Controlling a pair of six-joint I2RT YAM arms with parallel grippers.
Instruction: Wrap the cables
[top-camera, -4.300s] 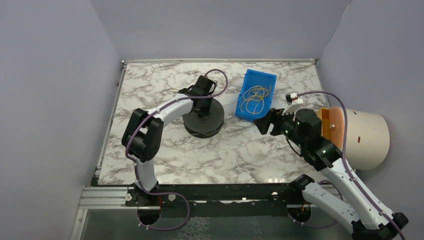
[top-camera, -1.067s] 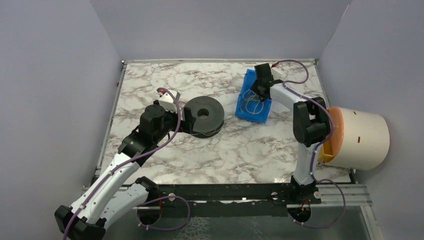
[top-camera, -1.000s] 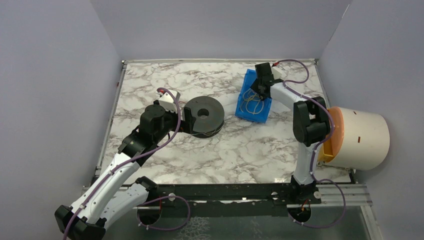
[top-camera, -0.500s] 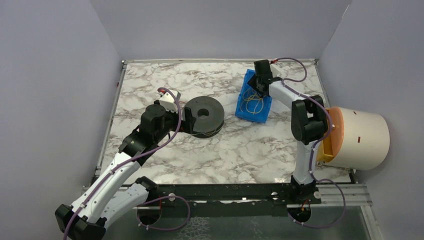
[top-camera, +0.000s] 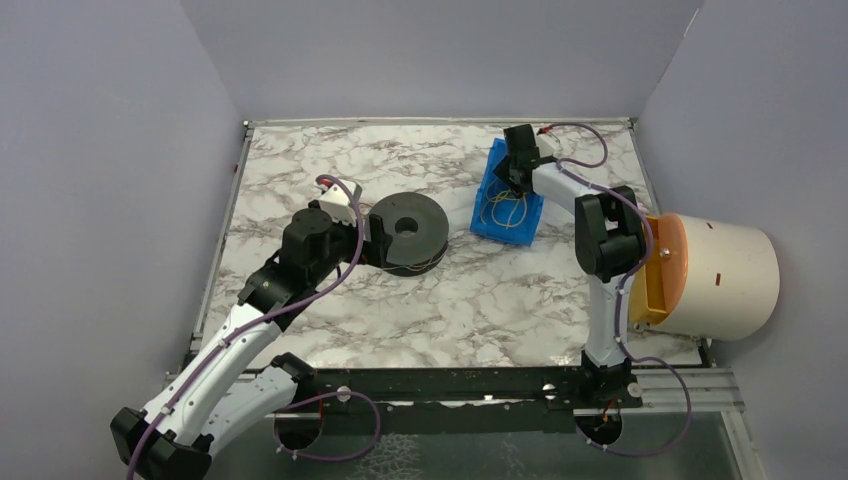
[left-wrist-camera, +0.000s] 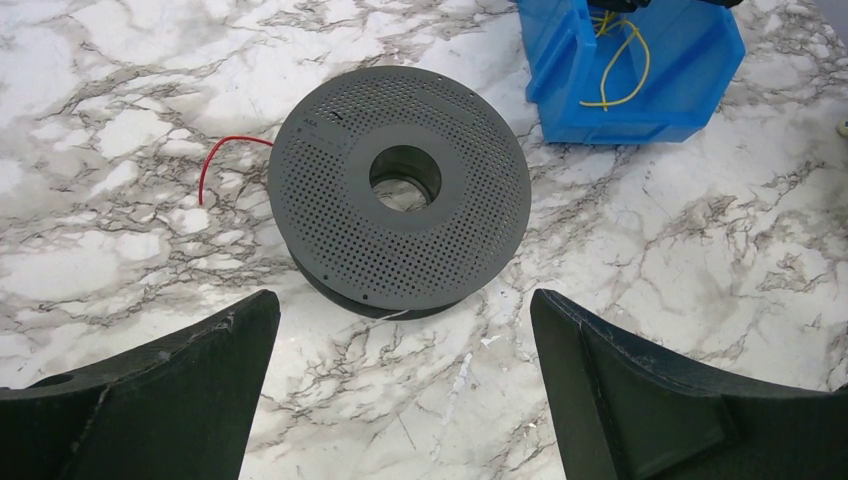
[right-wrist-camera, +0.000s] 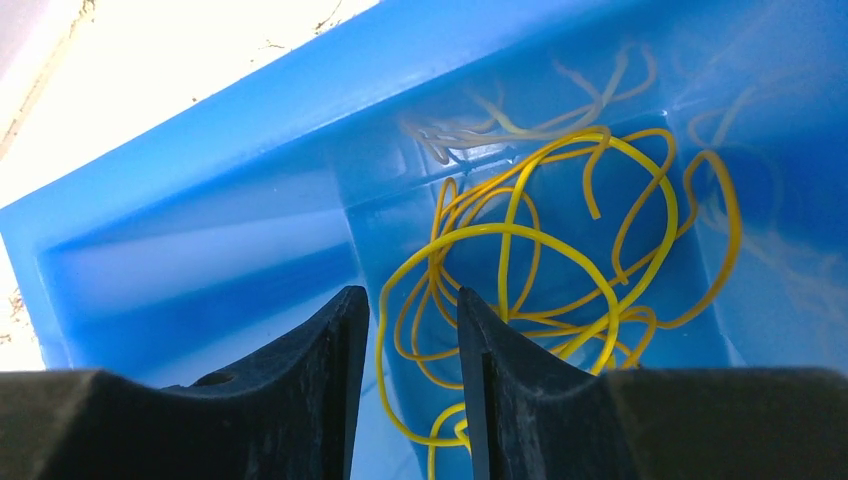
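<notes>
A black perforated spool (top-camera: 406, 230) lies flat on the marble table, and a thin red cable end (left-wrist-camera: 214, 158) sticks out at its left. My left gripper (left-wrist-camera: 405, 300) hovers just short of the spool's near rim, open wide and empty. A blue bin (top-camera: 523, 226) at the back right holds a tangle of yellow cables (right-wrist-camera: 560, 250). My right gripper (right-wrist-camera: 412, 300) reaches down into that bin (right-wrist-camera: 200, 200). Its jaws stand a narrow gap apart, with loops of yellow cable lying between them, not pinched.
A large white drum with an orange face (top-camera: 720, 272) lies on its side at the right edge, beside the right arm's upper link. Grey walls enclose the table on three sides. The blue bin (left-wrist-camera: 640, 70) stands just right of the spool.
The right gripper's jaws have narrowed inside the bin, and its wrist has moved across and down. The left arm has moved up and across and opened its gripper; the spool has not moved.
</notes>
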